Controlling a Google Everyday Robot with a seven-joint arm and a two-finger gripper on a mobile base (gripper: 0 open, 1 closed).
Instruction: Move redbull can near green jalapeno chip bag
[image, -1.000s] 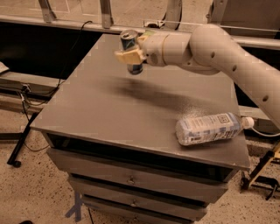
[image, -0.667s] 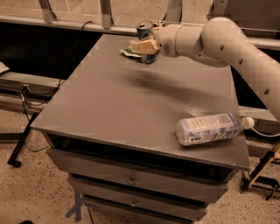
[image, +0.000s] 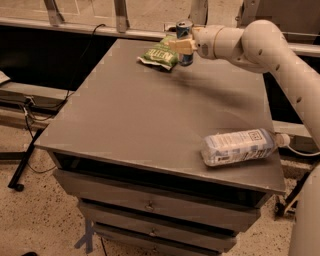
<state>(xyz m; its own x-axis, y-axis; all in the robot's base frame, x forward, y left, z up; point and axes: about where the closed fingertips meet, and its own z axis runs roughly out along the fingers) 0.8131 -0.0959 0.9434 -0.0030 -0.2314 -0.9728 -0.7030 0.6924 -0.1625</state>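
The redbull can (image: 184, 30) is upright at the far edge of the grey table (image: 150, 115), its blue-and-silver body partly hidden by my fingers. My gripper (image: 183, 46) is shut on the can and comes in from the right on the white arm. The green jalapeno chip bag (image: 158, 55) lies flat on the table just left of the can, almost touching it.
A clear plastic bottle with a white label (image: 240, 146) lies on its side near the table's front right corner. Drawers (image: 150, 205) sit under the tabletop. A metal rail (image: 75, 27) runs behind the table.
My gripper has carried the can to the right and farther back, from the table's back-left area to beside the chip bag. The bottle has not moved.
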